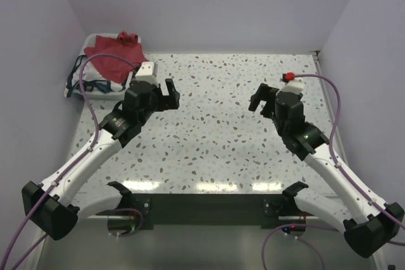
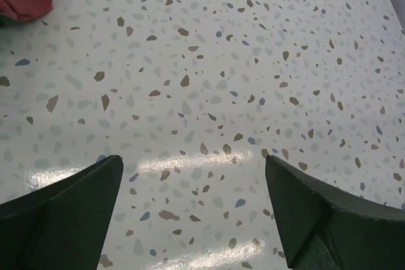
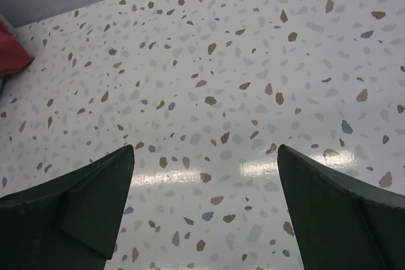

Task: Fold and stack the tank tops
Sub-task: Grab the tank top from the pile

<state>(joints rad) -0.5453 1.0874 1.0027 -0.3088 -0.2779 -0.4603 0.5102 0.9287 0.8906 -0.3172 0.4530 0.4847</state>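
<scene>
Overhead, two wrist-views; shared table (image 1: 215,137)

The table (image 1: 215,131) has a pale, glossy top speckled with brown, grey and blue flecks. At its far-left corner lies the white tank top (image 1: 95,85), crumpled, with the dark red tank top (image 1: 117,50) bunched on it.

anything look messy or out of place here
The red top lies crumpled on the white top in the far left corner, an unfolded heap in a white bin. Nothing else stands out.
</scene>
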